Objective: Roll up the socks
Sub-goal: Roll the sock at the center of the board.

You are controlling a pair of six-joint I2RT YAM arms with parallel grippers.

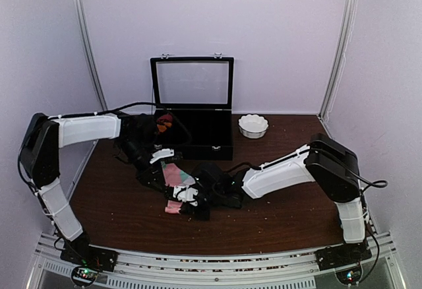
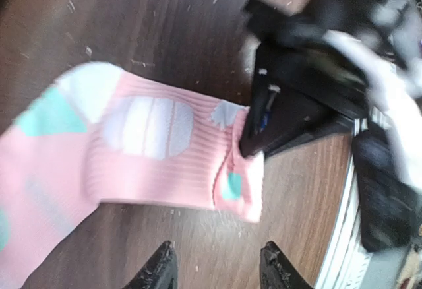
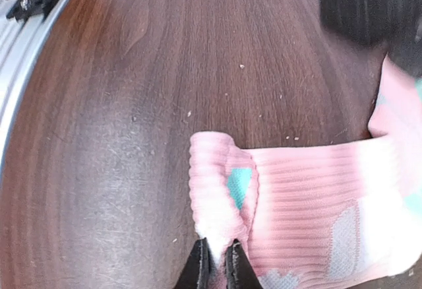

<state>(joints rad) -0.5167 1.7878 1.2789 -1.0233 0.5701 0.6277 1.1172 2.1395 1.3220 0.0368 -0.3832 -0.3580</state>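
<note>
A long pink ribbed sock with mint and white patches (image 1: 173, 173) is lying on the dark wooden counter (image 1: 283, 213), just in front of the black glass-lidded box (image 1: 198, 140). The right claw (image 3: 215, 264) is pinching its folded-over end, farthest from the box. The left claw (image 2: 221, 272) is hovering wide apart, holding nothing. The fabric is looking light, limp and stretchy; the doubled edge seems the best hold.

Left hand (image 1: 155, 170) and right hand (image 1: 184, 198) meet at pink sock (image 1: 175, 173).

lab test booth: plain white walls (image 1: 277, 25), aluminium rail (image 1: 217, 267), wooden table (image 1: 290, 213)
</note>
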